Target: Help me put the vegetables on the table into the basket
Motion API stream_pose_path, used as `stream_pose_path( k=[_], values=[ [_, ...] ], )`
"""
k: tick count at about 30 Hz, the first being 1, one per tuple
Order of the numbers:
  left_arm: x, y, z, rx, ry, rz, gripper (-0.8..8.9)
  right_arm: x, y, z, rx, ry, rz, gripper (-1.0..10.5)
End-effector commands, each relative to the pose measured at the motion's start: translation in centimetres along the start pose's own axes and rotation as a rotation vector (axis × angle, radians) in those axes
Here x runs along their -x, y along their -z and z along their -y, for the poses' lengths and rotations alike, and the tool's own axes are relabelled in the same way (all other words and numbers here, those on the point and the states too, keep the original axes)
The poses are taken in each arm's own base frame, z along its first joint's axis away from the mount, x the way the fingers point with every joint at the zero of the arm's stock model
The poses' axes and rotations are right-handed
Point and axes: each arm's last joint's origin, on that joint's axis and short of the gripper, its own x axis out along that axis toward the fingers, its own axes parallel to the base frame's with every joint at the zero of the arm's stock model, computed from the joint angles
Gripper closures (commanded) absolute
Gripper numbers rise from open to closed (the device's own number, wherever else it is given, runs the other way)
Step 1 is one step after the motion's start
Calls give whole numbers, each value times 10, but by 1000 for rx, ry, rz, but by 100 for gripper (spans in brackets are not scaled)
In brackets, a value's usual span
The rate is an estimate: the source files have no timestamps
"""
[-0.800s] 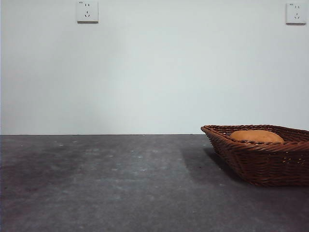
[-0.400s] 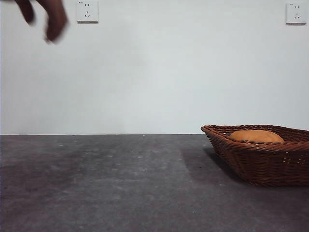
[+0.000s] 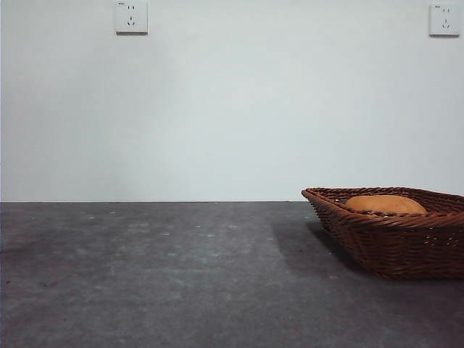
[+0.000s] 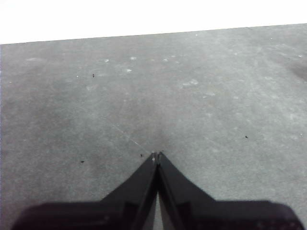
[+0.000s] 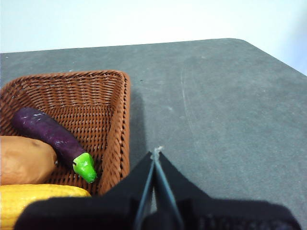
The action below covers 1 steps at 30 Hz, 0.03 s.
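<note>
My left gripper [image 4: 156, 154] is clenched on nothing, jaw tips pressed together above bare table [image 4: 201, 105]. My right gripper [image 5: 156, 152] is clamped closed the same way, hanging beside the basket [image 5: 122, 120], off its 3 o'clock wall. Inside I see the eggplant [image 5: 48, 134], with the potato [image 5: 24, 160] at its 7 o'clock and the corn cob [image 5: 41, 201] further toward 6, touching the potato.
</note>
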Motion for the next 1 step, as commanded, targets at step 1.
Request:
stream_pose_path(
  k=[1],
  values=[
    [-1, 3, 0, 7, 1, -2, 817, -1, 3, 0, -10, 0, -4, 946]
  ],
)
